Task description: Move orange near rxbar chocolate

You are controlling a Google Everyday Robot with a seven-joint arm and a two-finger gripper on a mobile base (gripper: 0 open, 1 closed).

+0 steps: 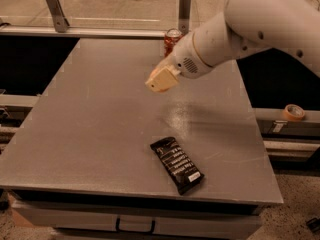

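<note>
Pincer (161, 80), the cream-coloured blocky end of the bulky white robot arm (250, 29), is hanging in the air over the middle-back part of the flat grey matte surface (90, 124), not touching it. It is closed; whether it is gripping anything: cannot tell, since its working end is pointing down-left, away from the camera.

Small round orange fruit is not showing anywhere. It may be sitting inside the pincer or hiding behind the arm; cannot tell which.

Red cylindrical soda can (172, 36) is standing upright at the back edge of the surface, just behind the arm's wrist and partly covered by it. It is not the target.

Glossy black oblong rxbar chocolate bar with white lettering (177, 165) is lying flat and diagonal near the front edge, with its small white label at the front-right end. It is sitting well apart from the pincer.

Judgement: the raised pose is suiting a carry or a reposition, since the height is keeping the pincer off both can and bar. The bar is lying flat with grey surface showing on every side, so there is room for a set-down beside it.

Beige tape roll (293, 112) is resting on the rail to the right, off the surface.
</note>
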